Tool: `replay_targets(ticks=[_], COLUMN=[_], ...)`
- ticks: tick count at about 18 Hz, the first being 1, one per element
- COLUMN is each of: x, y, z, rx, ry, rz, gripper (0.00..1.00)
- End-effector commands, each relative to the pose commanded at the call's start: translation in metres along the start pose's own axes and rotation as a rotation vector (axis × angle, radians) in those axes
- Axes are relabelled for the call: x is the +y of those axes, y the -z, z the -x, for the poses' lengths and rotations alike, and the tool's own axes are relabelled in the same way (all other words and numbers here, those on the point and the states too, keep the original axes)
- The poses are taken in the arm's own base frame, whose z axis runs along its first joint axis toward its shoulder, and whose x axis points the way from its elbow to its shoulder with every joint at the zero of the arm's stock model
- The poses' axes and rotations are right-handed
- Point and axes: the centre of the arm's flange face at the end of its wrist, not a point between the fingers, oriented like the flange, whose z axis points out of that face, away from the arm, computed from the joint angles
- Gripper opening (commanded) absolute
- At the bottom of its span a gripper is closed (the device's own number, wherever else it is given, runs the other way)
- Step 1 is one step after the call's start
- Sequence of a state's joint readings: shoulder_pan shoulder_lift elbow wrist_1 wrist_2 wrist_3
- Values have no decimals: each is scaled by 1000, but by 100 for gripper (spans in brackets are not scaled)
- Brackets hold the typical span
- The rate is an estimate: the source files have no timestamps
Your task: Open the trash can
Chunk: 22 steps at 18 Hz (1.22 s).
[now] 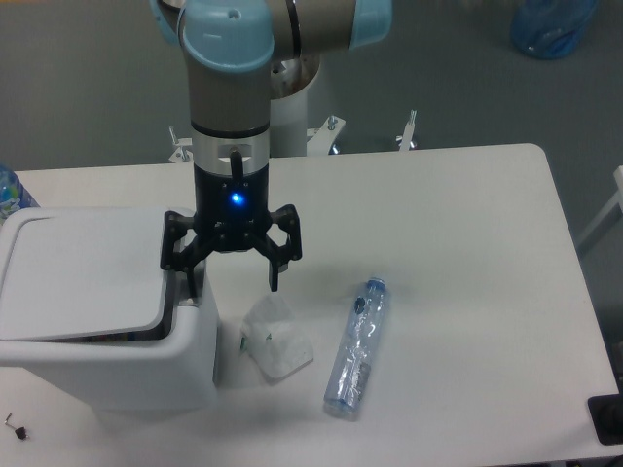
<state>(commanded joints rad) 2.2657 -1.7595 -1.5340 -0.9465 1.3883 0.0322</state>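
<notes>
White trash can [107,321] sits left of and below the gripper [230,277]. Jaws spread, holding nothing; left one is down at the can's right edge, by the button. Lid [83,277] tilted, dark gap at its front and right edges, hinge side away from the jaws.

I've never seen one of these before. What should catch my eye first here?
The black gripper with its blue light hangs open, one finger at the right edge of the big white trash can on the left, whose lid is lifted ajar. To the right on the table lie a crumpled wrapper and an empty plastic bottle.
</notes>
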Motion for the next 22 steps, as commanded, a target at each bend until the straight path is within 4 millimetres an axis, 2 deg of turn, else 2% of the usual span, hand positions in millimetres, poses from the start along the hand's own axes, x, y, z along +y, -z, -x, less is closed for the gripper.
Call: replay_targets(ticks=[3,6,9,11,19,22], x=[-2,-14,-19,-22,-26,-22], y=[6,27,39,59,77,83], z=[-1,-3,5,27,98,118], rx=[1,4,8,8,-101,-197], ry=[-6,-12,1,33,101,-6], rz=[-11,-55,-78,-111,-135,-111], gripper=[100,100,100,100,100,100])
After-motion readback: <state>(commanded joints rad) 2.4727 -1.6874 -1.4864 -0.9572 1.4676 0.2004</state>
